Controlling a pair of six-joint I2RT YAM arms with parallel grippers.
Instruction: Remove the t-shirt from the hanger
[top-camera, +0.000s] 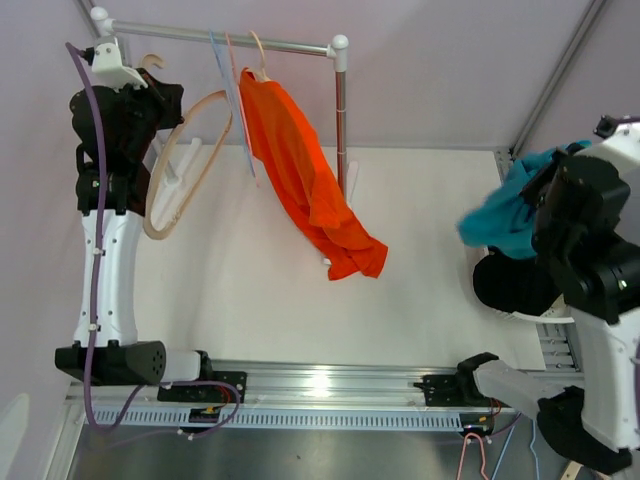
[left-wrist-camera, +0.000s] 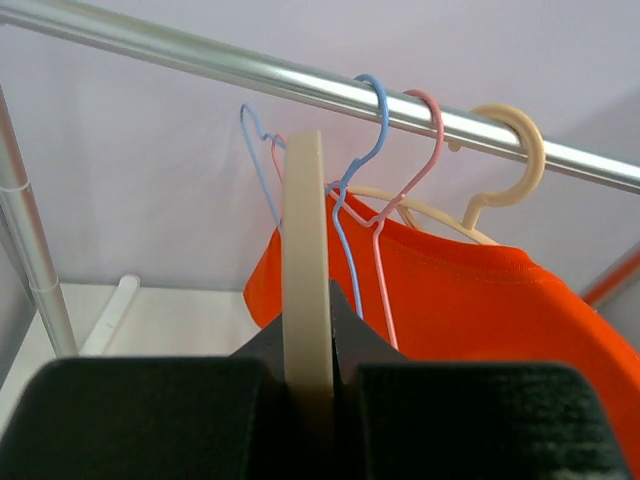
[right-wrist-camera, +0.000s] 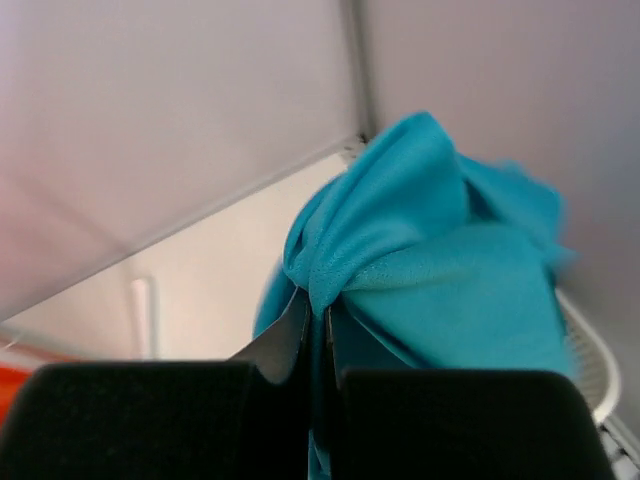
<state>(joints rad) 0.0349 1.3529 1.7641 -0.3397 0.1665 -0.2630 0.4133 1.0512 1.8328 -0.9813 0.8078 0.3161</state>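
Note:
My left gripper (top-camera: 160, 105) (left-wrist-camera: 308, 312) is shut on the edge of a bare cream hanger (top-camera: 188, 160) (left-wrist-camera: 303, 220), held clear of the rail at the far left. At the right, my right gripper (top-camera: 542, 195) (right-wrist-camera: 318, 322) is shut on a bunched fold of a teal t-shirt (top-camera: 505, 215) (right-wrist-camera: 440, 250). The cloth hangs above a white basket (top-camera: 560, 318). An orange t-shirt (top-camera: 305, 180) (left-wrist-camera: 480, 300) hangs on another cream hanger (left-wrist-camera: 505, 160) on the rail (top-camera: 220, 37) (left-wrist-camera: 200, 62).
A blue wire hanger (left-wrist-camera: 365, 150) and a pink one (left-wrist-camera: 420, 150) hang bare on the rail beside the orange shirt. The rack's upright post (top-camera: 341, 120) stands behind that shirt. The basket's inside looks dark. A metal track (top-camera: 330, 385) runs along the near edge.

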